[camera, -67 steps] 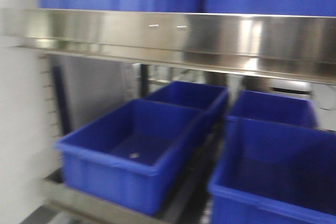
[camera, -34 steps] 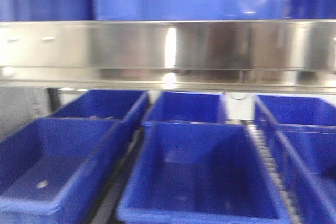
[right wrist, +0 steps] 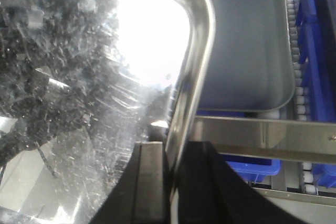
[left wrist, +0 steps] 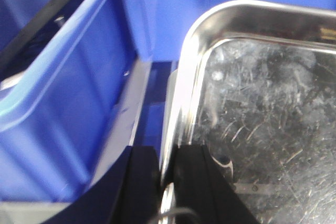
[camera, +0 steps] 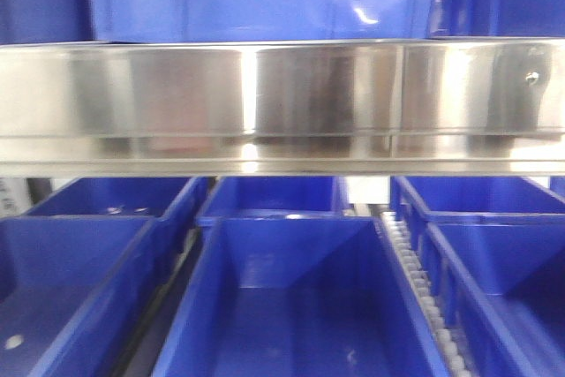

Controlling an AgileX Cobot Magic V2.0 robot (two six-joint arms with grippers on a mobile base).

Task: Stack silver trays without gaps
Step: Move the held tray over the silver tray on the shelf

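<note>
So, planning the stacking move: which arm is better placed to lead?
Probably the right. The right end effector grips the held tray by its rim, with the second tray lying just beyond. The left end effector, also on a tray rim, faces only a blue bin.

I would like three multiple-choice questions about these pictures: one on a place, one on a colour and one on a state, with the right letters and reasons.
1. In the left wrist view, what lies left of the tray?
A. a bin
B. a cardboard box
C. a bottle

2. What colour are the bins in the front view?
A. red
B. blue
C. green

3. The right gripper is:
A. open above the tray
B. shut on the tray's rim
C. out of view

Answers:
1 A: a plastic wall runs along the tray's left rim.
2 B: every bin there is blue.
3 B: a black finger sits on each side of the rim.
</note>
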